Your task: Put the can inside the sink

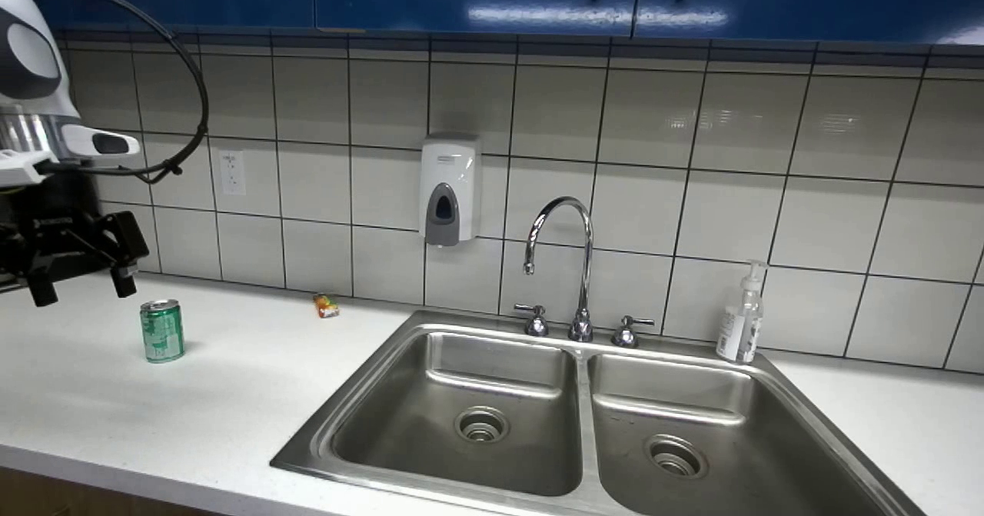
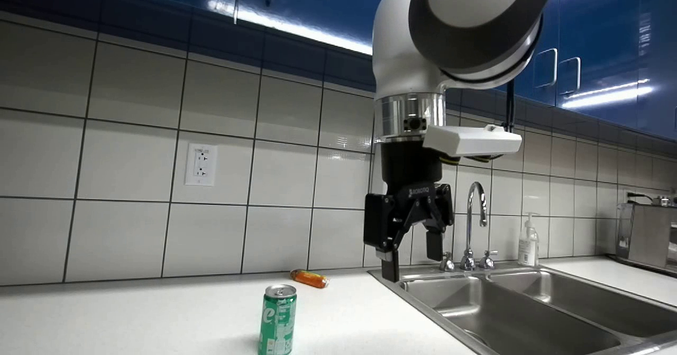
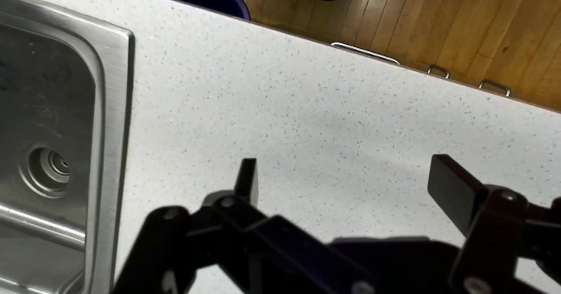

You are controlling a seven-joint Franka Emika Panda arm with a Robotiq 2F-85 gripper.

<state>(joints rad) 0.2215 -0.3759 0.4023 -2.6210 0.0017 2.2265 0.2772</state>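
While can (image 1: 162, 331) shows in both exterior views (upright), wrist adds floor (image 3: 420, 26).

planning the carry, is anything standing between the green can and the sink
Nothing visible does: in both exterior views, countertop lies between the can and sink. The small orange item sits farther back by the tiled wall, off the direct line.

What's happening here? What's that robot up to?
A Franka robot arm holds its open Robotiq gripper above the white countertop, with nothing in it. The green drink can stands upright on the countertop, outside the double-basin sink. The can is meant to go into the sink, so grabbing it probably comes next.
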